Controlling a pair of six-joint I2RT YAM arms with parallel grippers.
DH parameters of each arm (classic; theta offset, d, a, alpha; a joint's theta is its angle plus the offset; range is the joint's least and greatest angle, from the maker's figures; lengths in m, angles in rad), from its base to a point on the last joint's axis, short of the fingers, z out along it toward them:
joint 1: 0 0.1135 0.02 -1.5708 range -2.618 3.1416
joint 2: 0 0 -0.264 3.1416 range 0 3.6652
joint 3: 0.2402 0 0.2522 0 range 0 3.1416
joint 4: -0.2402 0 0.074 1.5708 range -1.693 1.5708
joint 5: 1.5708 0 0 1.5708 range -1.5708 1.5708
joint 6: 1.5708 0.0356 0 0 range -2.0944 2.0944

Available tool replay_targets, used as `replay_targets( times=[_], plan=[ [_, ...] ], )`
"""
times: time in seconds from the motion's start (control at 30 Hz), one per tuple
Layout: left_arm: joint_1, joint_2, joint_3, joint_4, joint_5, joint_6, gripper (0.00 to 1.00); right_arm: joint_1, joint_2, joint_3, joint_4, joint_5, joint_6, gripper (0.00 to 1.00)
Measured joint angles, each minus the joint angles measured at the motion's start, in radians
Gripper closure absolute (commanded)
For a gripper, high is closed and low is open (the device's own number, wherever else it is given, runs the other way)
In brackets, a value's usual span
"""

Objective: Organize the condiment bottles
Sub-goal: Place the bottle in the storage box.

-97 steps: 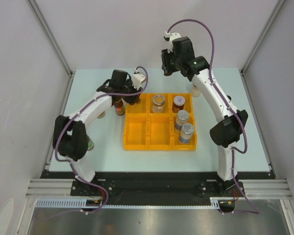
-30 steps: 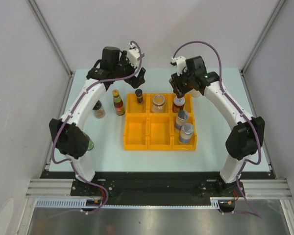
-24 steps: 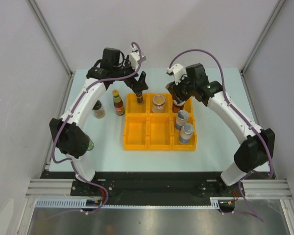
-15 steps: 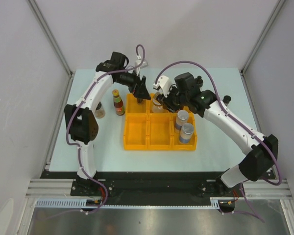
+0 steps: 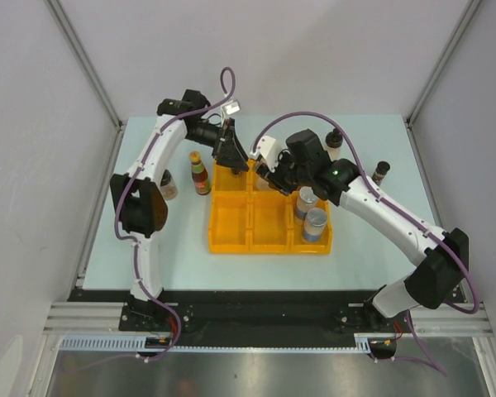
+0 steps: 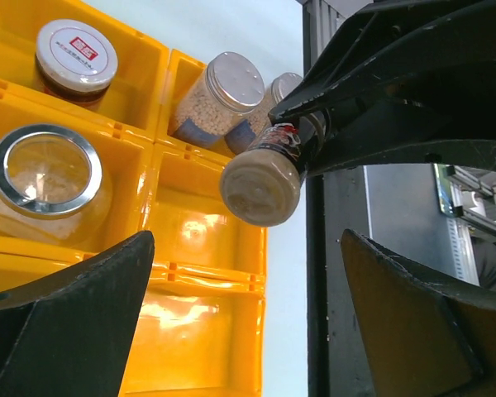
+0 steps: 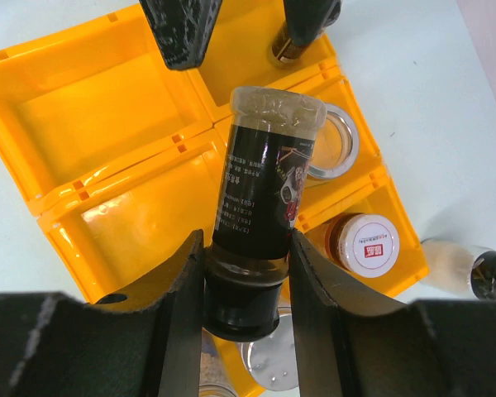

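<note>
My right gripper (image 7: 244, 285) is shut on the black cap of a black-labelled spice jar (image 7: 264, 174). It holds the jar in the air over the middle of the yellow tray (image 5: 231, 225). My left gripper (image 5: 231, 155) hangs open over the tray's back left compartment, close to the held jar (image 6: 263, 180), with nothing between its fingers (image 6: 66, 322). In the tray stand a small dark bottle (image 7: 293, 43), a clear silver-rimmed jar (image 6: 45, 169), a white-lidded jar (image 6: 76, 54) and two blue-labelled shakers (image 5: 310, 211). A red sauce bottle (image 5: 200, 174) stands on the table left of the tray.
A small jar (image 5: 167, 187) stands at the left by the left arm. Two more bottles (image 5: 335, 141) (image 5: 383, 171) stand at the back right behind the right arm. The tray's front left and front middle compartments (image 5: 269, 225) hold nothing. Both arms crowd the tray's back row.
My right gripper has carried the spice jar forward and a little down, over the tray's middle. The left gripper has swung up and right, close to it, now open wider.
</note>
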Motion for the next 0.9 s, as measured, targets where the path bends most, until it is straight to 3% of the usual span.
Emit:
replay_targets(
  times=[0.37,0.63,0.9],
  plan=[
    [-0.023,0.059,0.002,-0.041,0.024,0.048,0.06,0.057,0.026,0.000,0.038,0.033,0.000,1.00],
    [-0.060,0.059,0.002,-0.045,0.030,0.076,0.27,0.098,0.064,-0.003,0.065,0.081,0.000,1.00],
    [-0.085,0.059,0.002,-0.045,0.027,0.120,0.28,0.100,0.064,-0.003,0.082,0.124,-0.001,1.00]
  ],
)
